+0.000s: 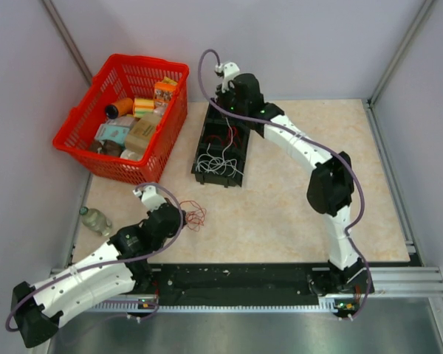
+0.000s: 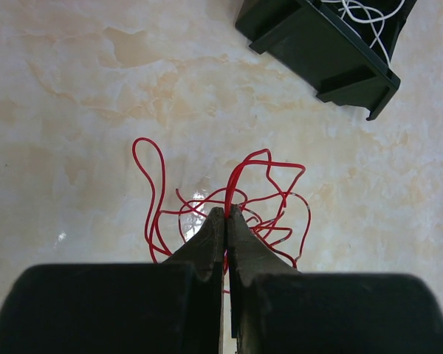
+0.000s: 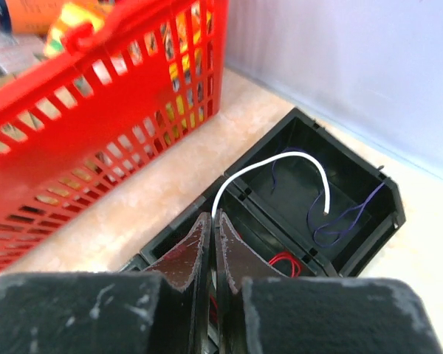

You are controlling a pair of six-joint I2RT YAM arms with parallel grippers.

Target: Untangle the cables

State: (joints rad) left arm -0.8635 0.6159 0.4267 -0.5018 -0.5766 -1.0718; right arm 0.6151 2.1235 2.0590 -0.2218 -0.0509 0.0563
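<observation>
The red cable (image 2: pixel 232 193) lies as a loose, loopy snarl on the pale table (image 2: pixel 74 110), just in front of my left pincer (image 2: pixel 226 212). One strand rises out of the heap and runs straight in between the tips. That pincer is closed tight with the strand nipped at its very end.

The white cable (image 3: pixel 280 161) arches from the tips of my right pincer (image 3: pixel 211 220) out over the end compartment of the black tray (image 3: pixel 310 122), its free end hanging above the floor of that compartment. This pincer is also fully closed, on the white wire. A dark blue cable (image 3: pixel 340 217) lies slack in the same compartment, and a bit of red wire (image 3: pixel 283 262) shows in the next one, below my fingers. More white wire (image 1: pixel 218 164) is bundled at the tray's near end.

I judge all of these very light, thin and springy. They hold their curl, slip easily through a loose pinch, and a loop can snag its neighbour and drag the whole heap along. The best hold is on a single strand near a free end or on an outer loop, never across the knot itself. A slow, steady pull should suit them, since a jerk would tighten the crossings.

Further out, the red basket (image 1: pixel 81 140) of packets stands left of the tray, and a bottle (image 1: pixel 96 220) lies by my left arm.
</observation>
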